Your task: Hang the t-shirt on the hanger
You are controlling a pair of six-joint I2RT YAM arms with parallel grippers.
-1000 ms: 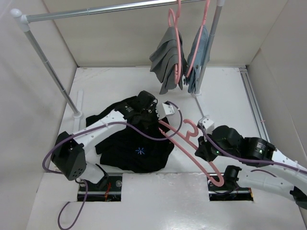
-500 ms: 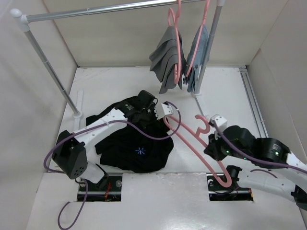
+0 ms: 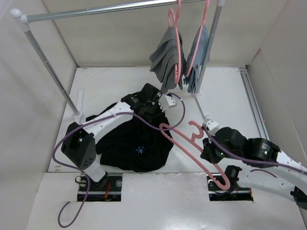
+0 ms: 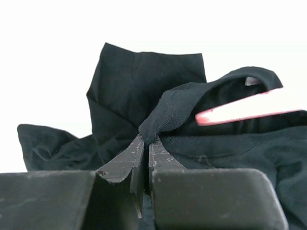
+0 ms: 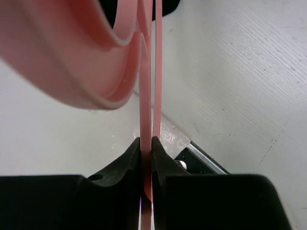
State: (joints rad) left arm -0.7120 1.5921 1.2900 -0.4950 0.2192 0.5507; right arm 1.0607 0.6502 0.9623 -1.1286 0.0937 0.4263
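Observation:
The black t-shirt (image 3: 134,146) lies crumpled on the white table, left of centre. My left gripper (image 3: 156,111) is shut on a fold of its collar edge at the shirt's far right side. In the left wrist view that pinched black fabric (image 4: 158,122) bunches just above my closed tips (image 4: 146,143), and the collar stands open as a loop. The pink hanger (image 3: 192,151) slants from the shirt down to the near right. My right gripper (image 3: 205,149) is shut on its thin bar (image 5: 145,96). One hanger end (image 4: 240,109) shows blurred at the collar opening.
A metal rail (image 3: 96,10) crosses the back on two posts. Two more pink hangers hang from it, one with a grey garment (image 3: 165,60), one with a blue-grey garment (image 3: 197,60). White walls enclose the table. A purple cable (image 3: 172,122) loops beside the left arm.
My left gripper has moved the collar slightly away. My right gripper swung right, then back left, bringing the hanger's far end to the collar.

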